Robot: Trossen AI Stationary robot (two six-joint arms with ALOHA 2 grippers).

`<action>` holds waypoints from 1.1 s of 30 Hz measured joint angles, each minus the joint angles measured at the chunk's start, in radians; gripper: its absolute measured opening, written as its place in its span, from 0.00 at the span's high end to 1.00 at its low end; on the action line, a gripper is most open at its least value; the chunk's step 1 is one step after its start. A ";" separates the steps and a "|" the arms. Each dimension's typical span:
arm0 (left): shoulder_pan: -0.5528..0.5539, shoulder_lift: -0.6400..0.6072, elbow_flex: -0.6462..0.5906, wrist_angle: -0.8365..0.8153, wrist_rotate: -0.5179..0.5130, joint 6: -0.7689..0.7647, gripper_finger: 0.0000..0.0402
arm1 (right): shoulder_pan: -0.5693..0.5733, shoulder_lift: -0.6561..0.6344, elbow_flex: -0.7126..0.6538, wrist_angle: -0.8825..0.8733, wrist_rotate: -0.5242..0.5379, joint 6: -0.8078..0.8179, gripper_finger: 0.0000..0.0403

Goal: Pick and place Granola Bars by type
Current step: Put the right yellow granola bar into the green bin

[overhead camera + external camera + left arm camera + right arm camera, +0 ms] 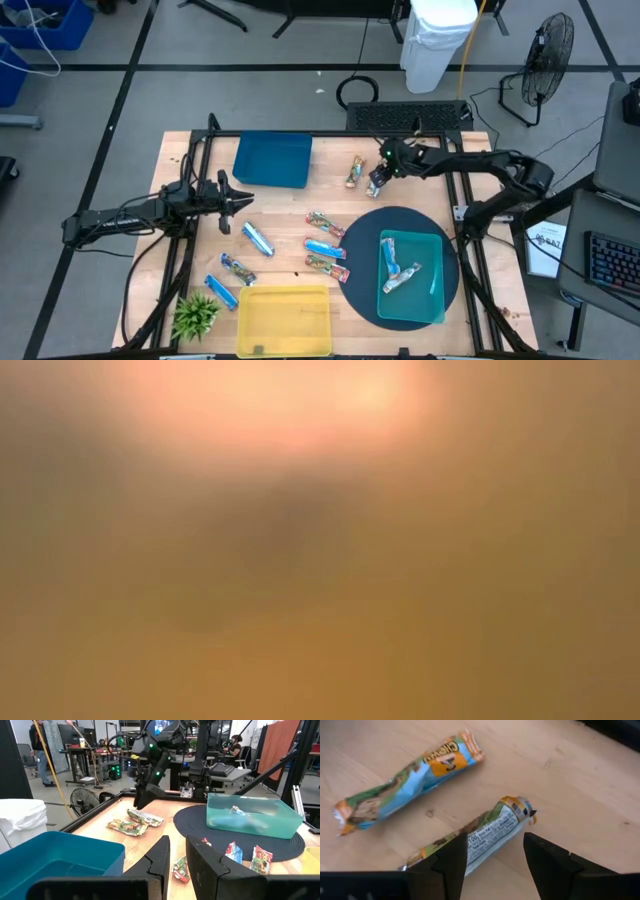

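Two multicoloured granola bars [355,172] lie flat near the table's far edge. My right gripper [378,183] hangs open right above one of them [495,822], its fingers straddling that bar; the other bar [410,780] lies beside it. Several more bars, blue-silver [258,238] and multicoloured [325,223], are scattered at mid-table. Two bars rest in the teal tray [440,300]. My left gripper [238,200] is open and empty, left of the mid-table bars and near the blue tray [272,160]. The low view shows only blur. My right gripper [495,845] comes from above, fingers across the multicoloured bar, which lies flat on the wood. One finger [452,857] stands in front of the wrapper. I cannot tell whether it touches the bar.
A yellow tray [285,320] sits at the near edge with a small green plant [195,315] to its left. The teal tray rests on a dark round mat [365,240]. Black frame rails [190,170] border the table's sides. Bare wood lies between the blue tray and the far bars.
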 joint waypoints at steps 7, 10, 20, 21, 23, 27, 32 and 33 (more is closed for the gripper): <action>0.000 0.000 0.000 0.000 -0.001 0.000 0.83 | 0.003 0.053 0.000 0.027 -0.001 0.035 0.55; 0.000 0.000 0.000 0.000 -0.001 0.000 0.83 | 0.004 0.054 0.000 0.028 -0.004 0.056 0.55; 0.000 0.000 0.000 0.000 -0.001 0.000 0.83 | 0.004 0.054 0.000 0.013 -0.112 0.075 0.68; 0.000 0.000 0.000 0.000 -0.001 0.000 0.83 | 0.004 0.054 0.000 0.012 -0.121 0.074 0.72; 0.000 0.000 0.000 0.000 0.000 0.000 0.83 | 0.004 0.054 0.000 0.011 -0.142 0.063 0.79; 0.000 0.000 0.000 0.000 0.000 0.000 0.83 | 0.006 0.054 0.000 0.014 -0.163 0.014 0.94; 0.000 0.000 0.000 0.000 0.001 0.000 0.83 | 0.028 0.054 0.000 0.035 -0.165 -0.062 0.99; 0.000 0.000 0.000 0.000 0.001 0.000 0.83 | 0.034 0.051 0.000 0.040 -0.170 -0.073 0.99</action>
